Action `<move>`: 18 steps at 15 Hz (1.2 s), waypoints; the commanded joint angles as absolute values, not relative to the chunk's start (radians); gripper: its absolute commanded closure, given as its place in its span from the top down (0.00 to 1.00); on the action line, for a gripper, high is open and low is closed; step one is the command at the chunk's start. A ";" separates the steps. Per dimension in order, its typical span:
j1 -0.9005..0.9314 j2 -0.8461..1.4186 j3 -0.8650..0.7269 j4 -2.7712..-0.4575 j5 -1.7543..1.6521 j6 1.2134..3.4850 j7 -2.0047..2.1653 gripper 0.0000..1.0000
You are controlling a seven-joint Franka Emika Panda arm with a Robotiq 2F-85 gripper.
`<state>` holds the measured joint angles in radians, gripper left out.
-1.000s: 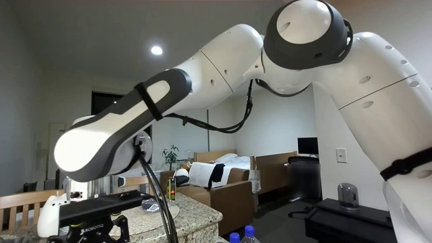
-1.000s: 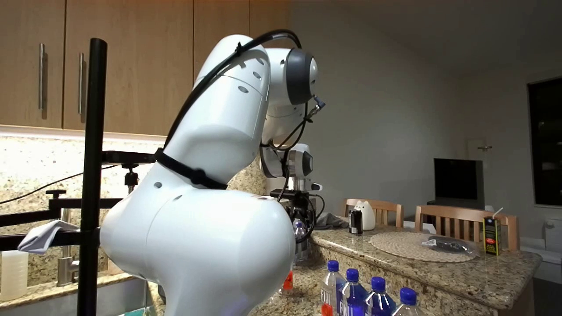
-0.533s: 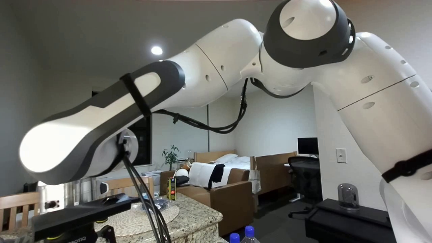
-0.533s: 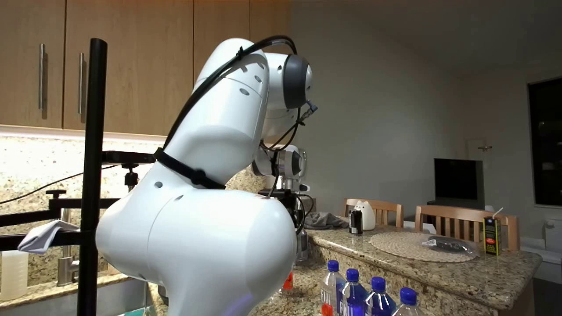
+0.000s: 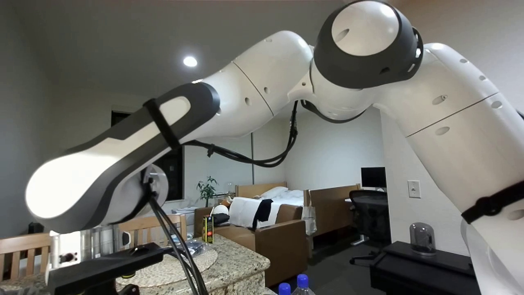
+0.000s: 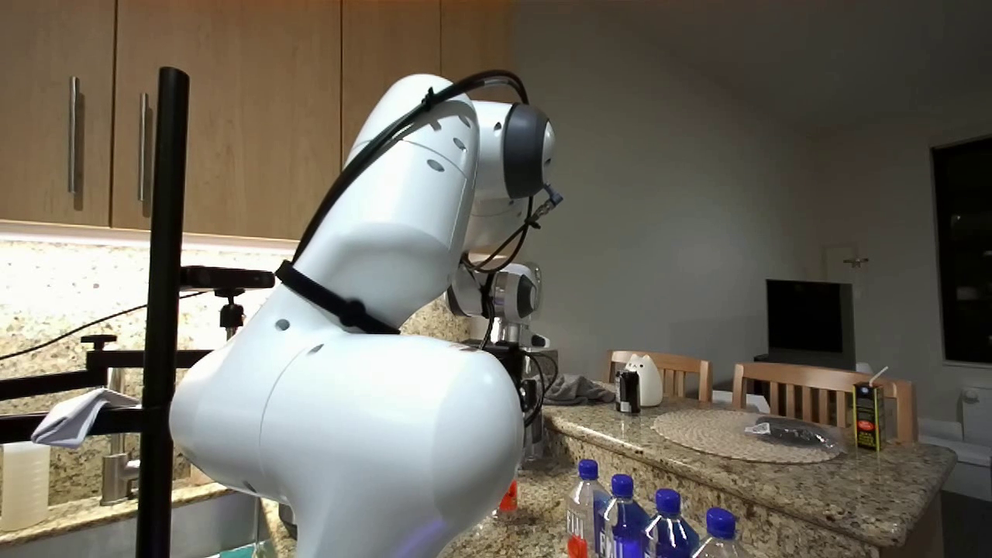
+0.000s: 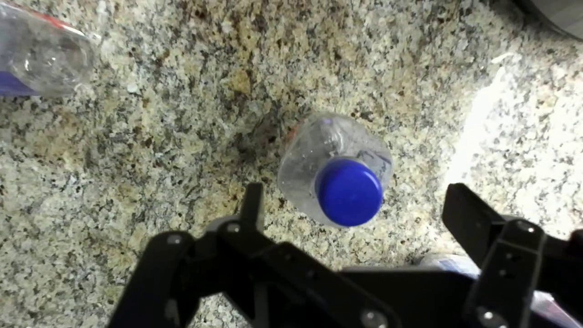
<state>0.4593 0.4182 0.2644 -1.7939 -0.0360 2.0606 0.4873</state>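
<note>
In the wrist view my gripper [image 7: 355, 191] stands open, one finger on each side of a clear bottle [image 7: 334, 132] with a blue cap [image 7: 350, 191]. The bottle appears upright on the speckled granite counter [image 7: 182, 114], seen from above. Countertop shows between each finger and the cap, so neither finger seems to touch it. Another clear bottle [image 7: 43, 54] shows at the upper left. Beside the right finger, a pale blue-and-white item [image 7: 448, 262] is mostly covered. Both exterior views hide the fingers: one cuts them off at the lower edge, the other has the arm in front.
Several blue-capped bottles [image 6: 620, 515] line up on the lower counter. A raised granite ledge [image 6: 837, 504] carries a woven placemat [image 6: 713, 438], a dark can [image 6: 628, 391], a white cat figure [image 6: 649, 380] and a carton [image 6: 868, 416]. A black pole [image 6: 163, 310] stands beside the arm.
Over the last second the arm's wrist and gripper have shifted left in both exterior views, mostly in the first half. Since then the arm has sunk slightly.
</note>
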 commanded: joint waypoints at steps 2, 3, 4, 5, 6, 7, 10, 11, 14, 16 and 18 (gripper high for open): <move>0.443 0.455 0.267 -1.785 0.014 2.044 0.391 1.00; 0.444 0.461 0.266 -1.783 0.017 2.042 0.378 0.92; 0.445 0.466 0.265 -1.784 0.017 2.044 0.368 0.74; 0.446 0.470 0.264 -1.785 0.015 2.047 0.357 0.68; 0.444 0.471 0.264 -1.788 0.015 2.051 0.349 0.60; 0.444 0.474 0.263 -1.783 0.015 2.048 0.340 0.54; 0.443 0.471 0.261 -1.778 0.014 2.048 0.330 0.36; 0.444 0.467 0.261 -1.776 0.012 2.046 0.329 0.32; 0.447 0.463 0.260 -1.768 0.008 2.047 0.332 0.18; 0.448 0.462 0.261 -1.767 0.009 2.046 0.331 0.16; 0.448 0.461 0.261 -1.767 0.008 2.044 0.332 0.14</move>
<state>0.4572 0.4678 0.2576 -1.7582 -0.0068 2.0585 0.3761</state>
